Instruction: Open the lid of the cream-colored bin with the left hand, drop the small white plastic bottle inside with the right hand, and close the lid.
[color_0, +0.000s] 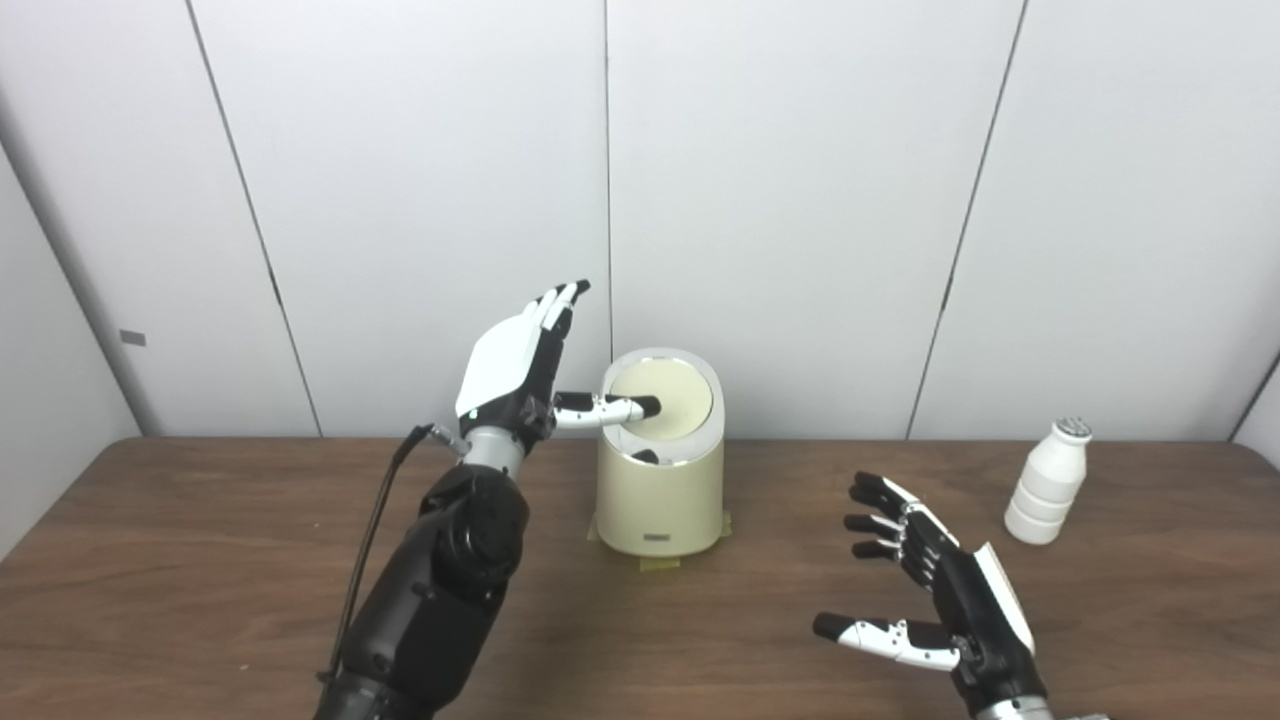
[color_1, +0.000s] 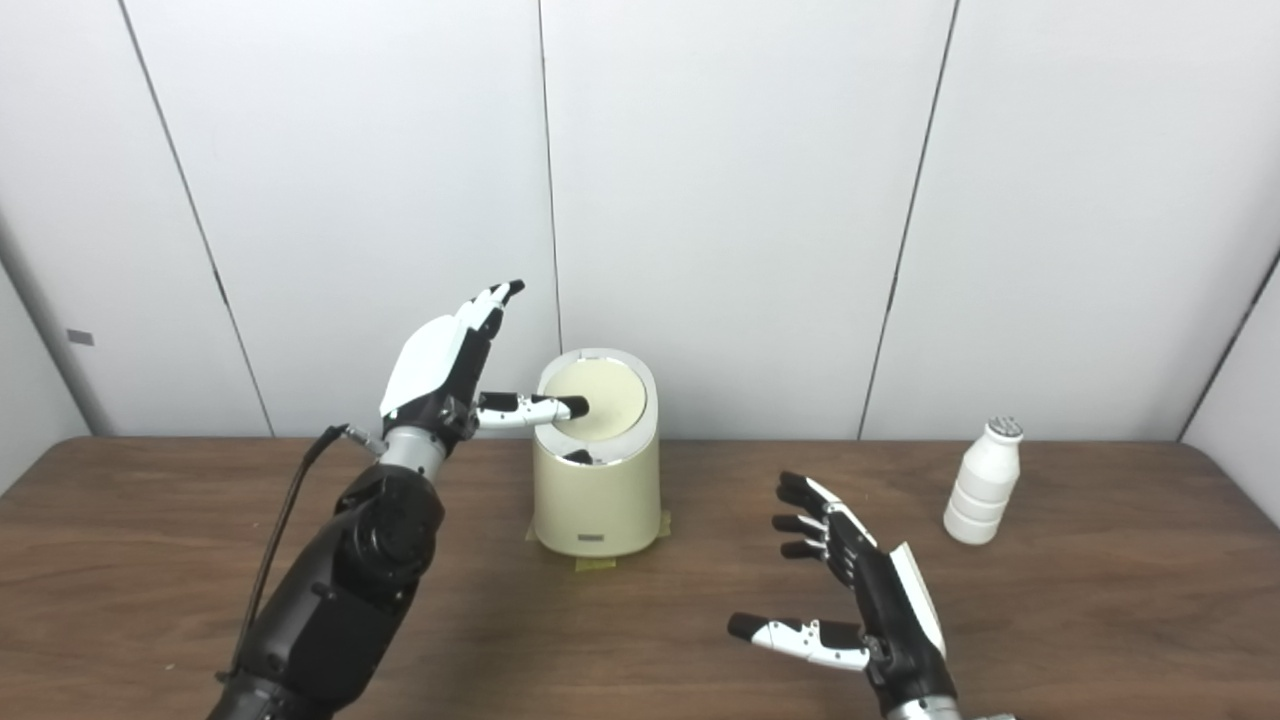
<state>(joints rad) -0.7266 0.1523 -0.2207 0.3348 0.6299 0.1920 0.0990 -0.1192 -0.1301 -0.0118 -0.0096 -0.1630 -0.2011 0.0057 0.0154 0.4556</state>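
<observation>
- Thumb of my left hand (color_0: 520, 365) reaches out sideways over the lid (color_0: 662, 398) of the cream-colored bin (color_0: 660, 495), its tip over or on the lid's left part; I cannot tell whether it presses. My fingers (color_0: 556, 303) stand straight up, spread from the thumb, grasping nothing.
- Lid looks shut, flush in its rim, so I judge the opening step is under way but not finished.
- To do it well, I should push down with the thumb tip on one side so the lid swings, and keep my upright fingers out of the opening.
- Bin stands on tape (color_0: 660, 563) on the table (color_0: 200, 560), so it should not slide under the push.
- My right hand (color_1: 860, 590) waits low over the table, released and empty.
- Small white plastic bottle (color_1: 983, 482) stands upright well to the right, apart from that hand, untouched.
</observation>
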